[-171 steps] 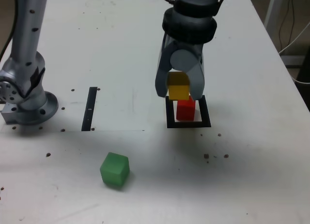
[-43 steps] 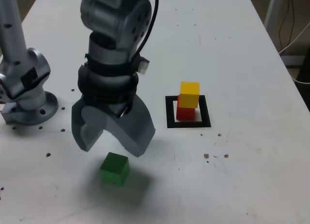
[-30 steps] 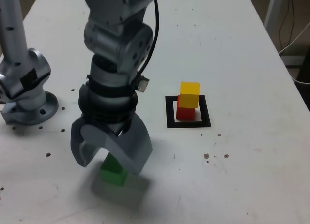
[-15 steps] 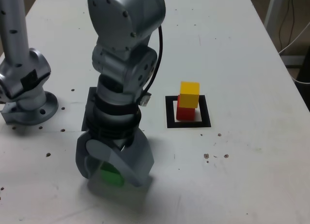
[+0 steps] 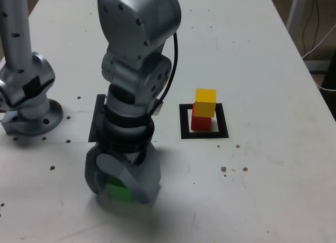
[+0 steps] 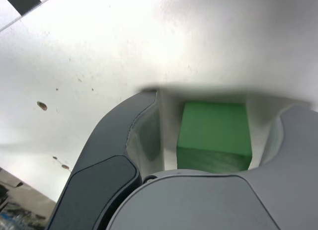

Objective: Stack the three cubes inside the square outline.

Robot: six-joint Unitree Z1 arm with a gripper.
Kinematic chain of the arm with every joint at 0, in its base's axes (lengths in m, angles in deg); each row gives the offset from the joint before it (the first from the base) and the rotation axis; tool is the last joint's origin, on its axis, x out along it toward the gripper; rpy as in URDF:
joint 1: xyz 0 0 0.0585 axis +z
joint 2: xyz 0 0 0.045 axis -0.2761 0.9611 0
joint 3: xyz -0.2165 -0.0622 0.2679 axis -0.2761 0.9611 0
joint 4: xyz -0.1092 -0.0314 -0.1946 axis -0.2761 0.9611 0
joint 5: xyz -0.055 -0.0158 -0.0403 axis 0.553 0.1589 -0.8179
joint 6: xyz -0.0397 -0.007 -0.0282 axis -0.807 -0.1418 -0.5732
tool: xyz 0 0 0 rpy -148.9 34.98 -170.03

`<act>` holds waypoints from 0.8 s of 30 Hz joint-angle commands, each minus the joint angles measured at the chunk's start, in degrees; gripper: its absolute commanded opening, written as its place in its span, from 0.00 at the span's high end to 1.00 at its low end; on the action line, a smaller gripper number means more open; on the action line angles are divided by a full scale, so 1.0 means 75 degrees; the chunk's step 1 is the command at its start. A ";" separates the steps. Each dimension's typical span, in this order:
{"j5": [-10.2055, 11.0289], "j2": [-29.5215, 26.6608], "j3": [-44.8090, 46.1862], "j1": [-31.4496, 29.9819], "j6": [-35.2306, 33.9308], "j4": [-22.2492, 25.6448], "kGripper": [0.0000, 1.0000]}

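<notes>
The pincer [image 5: 122, 186] straddles the green cube [image 5: 118, 192] near the counter's [image 5: 273, 164] front edge, jaws half-closed, grip uncertain; bare counter surrounds it.

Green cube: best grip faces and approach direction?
Take the green cube on two opposite vertical side faces, coming straight down from above. It sits flat on the table with nothing beside it, so its flat parallel sides suit the jaws. The gripper already straddles it that way, a gap showing on each side in the wrist view.
</notes>
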 commanded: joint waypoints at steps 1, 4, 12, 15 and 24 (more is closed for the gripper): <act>0.0114 0.0020 -0.0032 0.0011 -0.0029 -0.0048 0.55; 0.0185 0.0015 -0.0028 0.0011 -0.0030 -0.0085 0.61; 0.0193 0.0005 0.0029 0.0011 -0.0058 -0.0104 0.63; 0.0183 0.0000 0.0038 0.0011 -0.0075 -0.0102 0.64; 0.0178 -0.0030 0.0036 0.0011 -0.0113 -0.0055 0.65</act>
